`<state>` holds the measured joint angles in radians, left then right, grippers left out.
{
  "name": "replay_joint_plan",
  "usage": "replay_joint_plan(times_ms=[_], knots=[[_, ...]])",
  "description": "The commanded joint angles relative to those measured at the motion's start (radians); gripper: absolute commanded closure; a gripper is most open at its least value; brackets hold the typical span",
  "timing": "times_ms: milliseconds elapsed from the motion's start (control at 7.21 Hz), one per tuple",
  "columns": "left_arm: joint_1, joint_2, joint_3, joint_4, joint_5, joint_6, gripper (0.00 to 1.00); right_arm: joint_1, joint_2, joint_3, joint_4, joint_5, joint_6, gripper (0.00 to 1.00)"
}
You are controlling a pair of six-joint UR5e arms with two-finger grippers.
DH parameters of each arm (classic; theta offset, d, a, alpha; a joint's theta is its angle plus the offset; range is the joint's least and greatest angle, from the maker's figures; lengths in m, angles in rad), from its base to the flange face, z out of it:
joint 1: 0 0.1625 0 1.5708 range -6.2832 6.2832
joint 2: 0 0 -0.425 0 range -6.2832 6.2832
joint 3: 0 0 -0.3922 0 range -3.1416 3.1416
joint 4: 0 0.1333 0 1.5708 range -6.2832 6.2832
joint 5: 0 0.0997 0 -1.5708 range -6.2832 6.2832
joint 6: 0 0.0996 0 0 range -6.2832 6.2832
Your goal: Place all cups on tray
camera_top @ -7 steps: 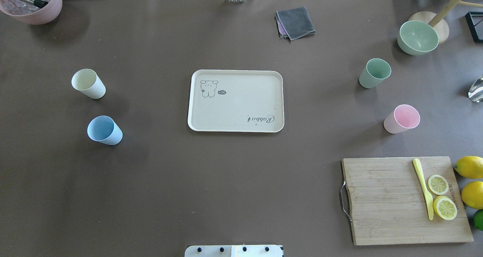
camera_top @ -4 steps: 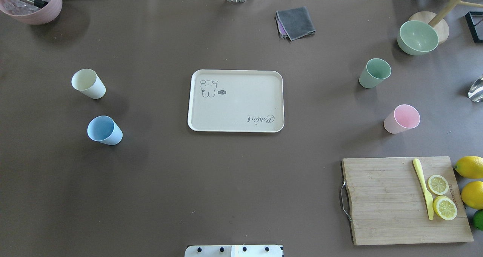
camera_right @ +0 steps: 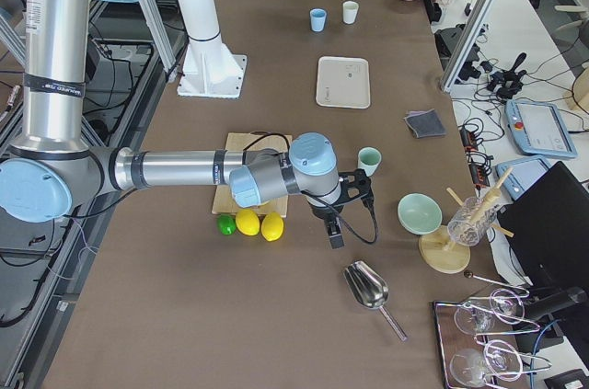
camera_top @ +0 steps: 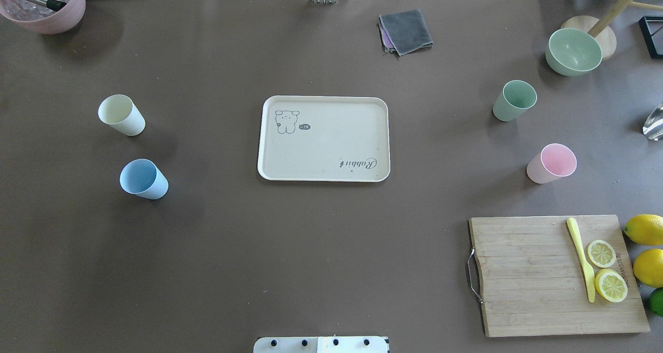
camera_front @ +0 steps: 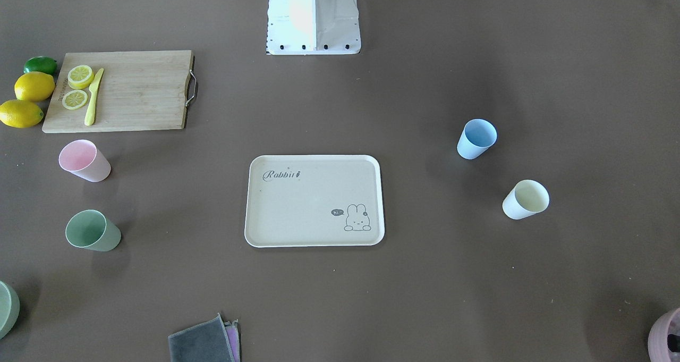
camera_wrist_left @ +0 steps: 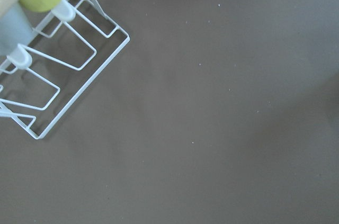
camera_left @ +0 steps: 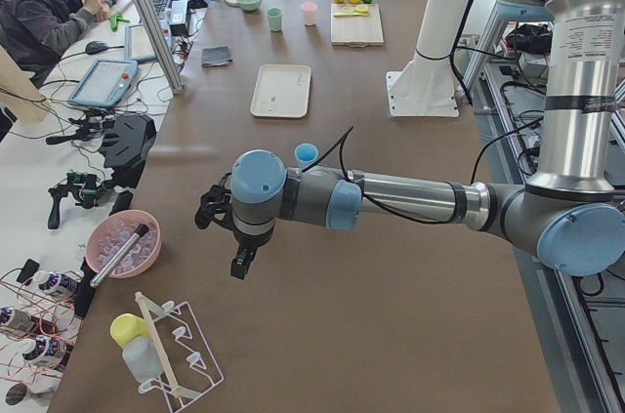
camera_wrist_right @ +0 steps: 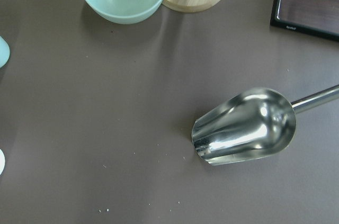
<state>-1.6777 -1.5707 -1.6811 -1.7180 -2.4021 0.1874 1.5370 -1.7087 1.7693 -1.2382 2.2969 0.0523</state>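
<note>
The beige tray (camera_top: 331,151) with the bunny drawing lies at the table's middle with nothing on it; it also shows in the front view (camera_front: 297,213). The cream-yellow cup (camera_top: 120,114) and the light blue cup (camera_top: 143,179) stand to its left. The sage green cup (camera_top: 514,100) and the pink cup (camera_top: 552,163) stand to its right. All stand upright on the table. My left gripper (camera_left: 225,235) hangs beyond the table's left end area. My right gripper (camera_right: 339,222) hangs near the green cup (camera_right: 369,161). Both show only in side views; I cannot tell whether they are open.
A wooden cutting board (camera_top: 528,291) with lemon slices and a yellow knife lies front right, lemons beside it. A green bowl (camera_top: 573,51), a grey cloth (camera_top: 405,30) and a pink bowl (camera_top: 44,3) sit at the back. A metal scoop (camera_wrist_right: 243,126) and a wire rack (camera_wrist_left: 53,75) lie below the wrists.
</note>
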Motion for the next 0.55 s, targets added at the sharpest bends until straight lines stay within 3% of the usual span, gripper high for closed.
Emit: replay_joint_plan(times_ms=[0, 139, 416], knots=[[-0.001, -0.058, 0.056, -0.183, 0.001, -0.009, 0.01, 0.0, 0.048, 0.003, 0.04, -0.002, 0.049, 0.0], [-0.002, -0.06, 0.063, -0.201, -0.018, -0.02, 0.01, -0.009, 0.073, 0.001, 0.033, 0.003, 0.076, 0.01], [0.019, -0.061, 0.2, -0.462, -0.041, -0.045, 0.01, -0.101, 0.092, 0.002, 0.051, 0.003, 0.229, 0.0]])
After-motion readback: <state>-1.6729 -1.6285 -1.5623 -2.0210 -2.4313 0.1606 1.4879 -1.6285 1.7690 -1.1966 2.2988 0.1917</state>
